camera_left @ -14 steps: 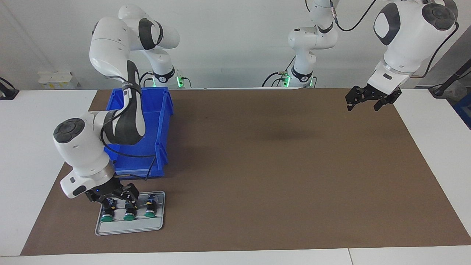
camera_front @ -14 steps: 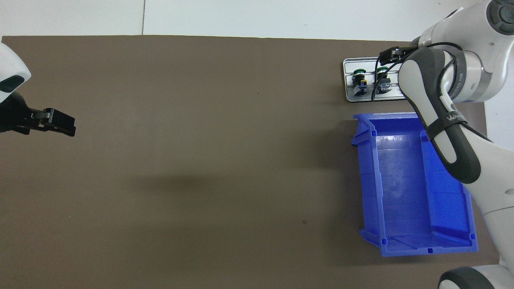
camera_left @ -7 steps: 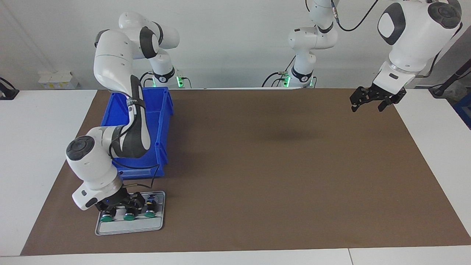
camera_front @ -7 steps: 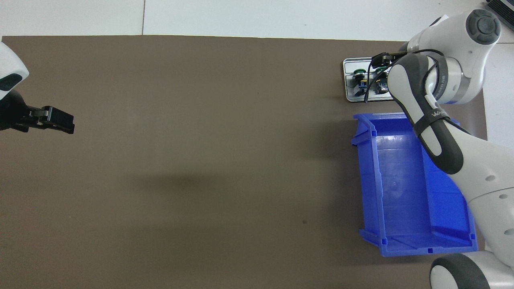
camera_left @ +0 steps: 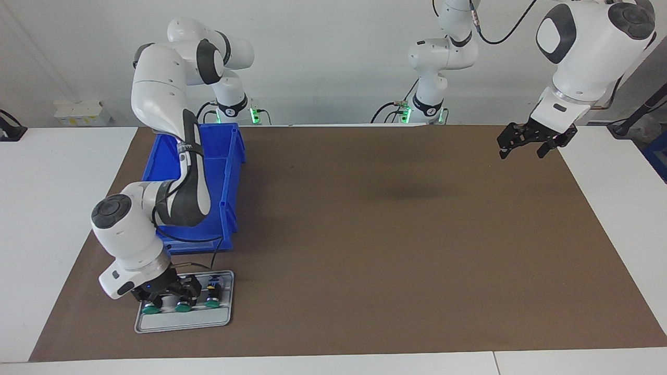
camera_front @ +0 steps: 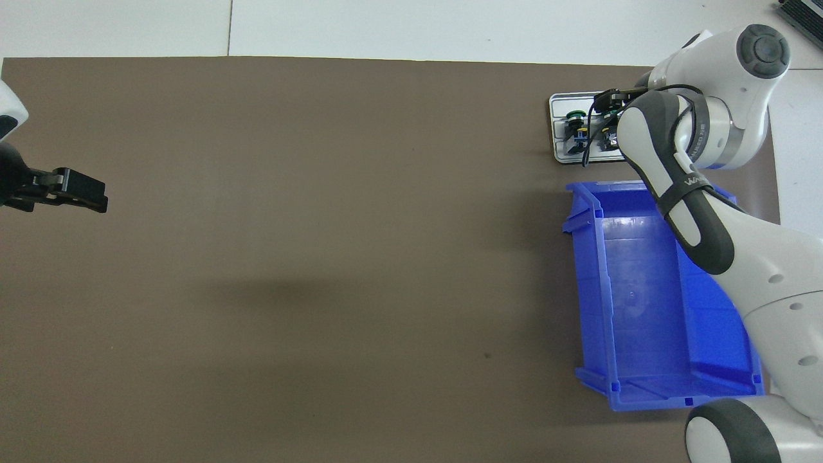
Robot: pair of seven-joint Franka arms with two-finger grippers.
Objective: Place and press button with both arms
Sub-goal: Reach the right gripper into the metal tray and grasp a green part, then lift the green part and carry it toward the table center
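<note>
Three green-capped buttons (camera_left: 181, 303) lie in a row on the grey tray (camera_left: 182, 322) at the facing view's lower left; the right gripper (camera_left: 165, 296) is down over them, its grip unreadable. Higher up sits the blue bin (camera_left: 229, 182). At upper right, the left gripper (camera_left: 523, 147) waits, fingers spread, above the brown mat (camera_left: 365, 234).

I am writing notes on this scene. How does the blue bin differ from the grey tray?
The blue bin is large with high walls and looks empty; the grey tray is small and flat, and three green-capped buttons lie in it. The bin sits nearer to the robots than the tray. Both rest on the brown mat at the right arm's end.
</note>
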